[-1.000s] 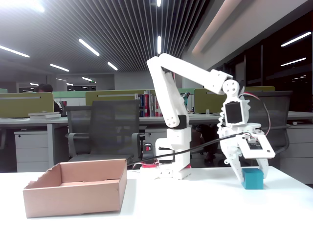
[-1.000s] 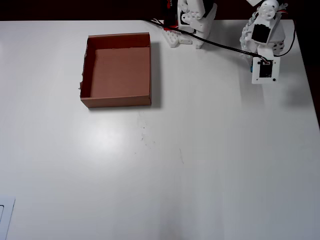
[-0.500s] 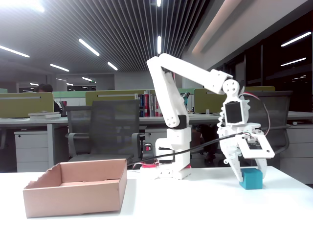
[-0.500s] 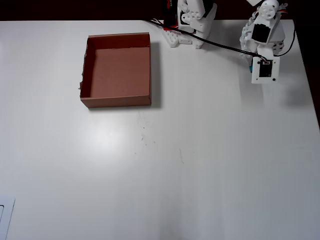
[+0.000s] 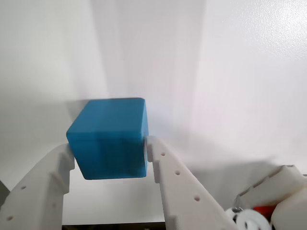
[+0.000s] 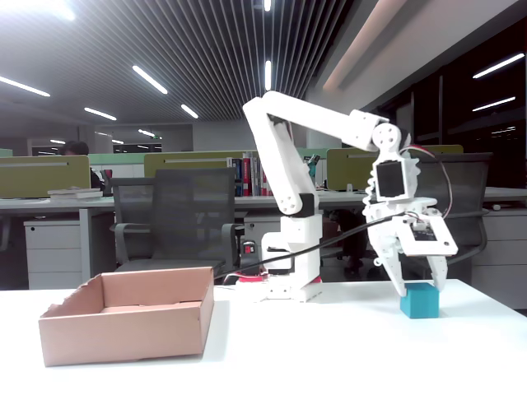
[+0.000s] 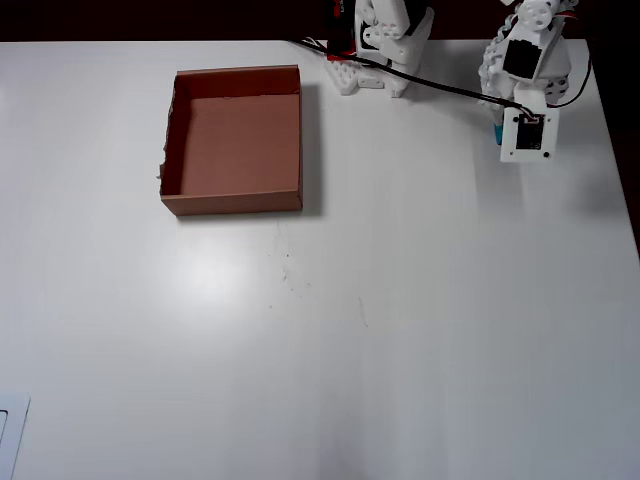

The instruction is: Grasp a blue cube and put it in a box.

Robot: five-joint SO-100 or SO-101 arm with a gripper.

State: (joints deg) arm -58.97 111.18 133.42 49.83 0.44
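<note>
The blue cube sits between my two white fingers in the wrist view, touching both. In the fixed view the cube rests on the white table at the right, with my gripper lowered over it and a finger on each side. My gripper is shut on the cube. In the overhead view only a sliver of the cube shows beside the gripper at the far right. The brown cardboard box stands empty at the left; it also shows in the overhead view, with a ragged left corner.
The arm's base stands at the table's back edge between box and cube, with a black cable running to the wrist. The table's right edge lies close to the gripper. Office chairs and desks stand behind the table.
</note>
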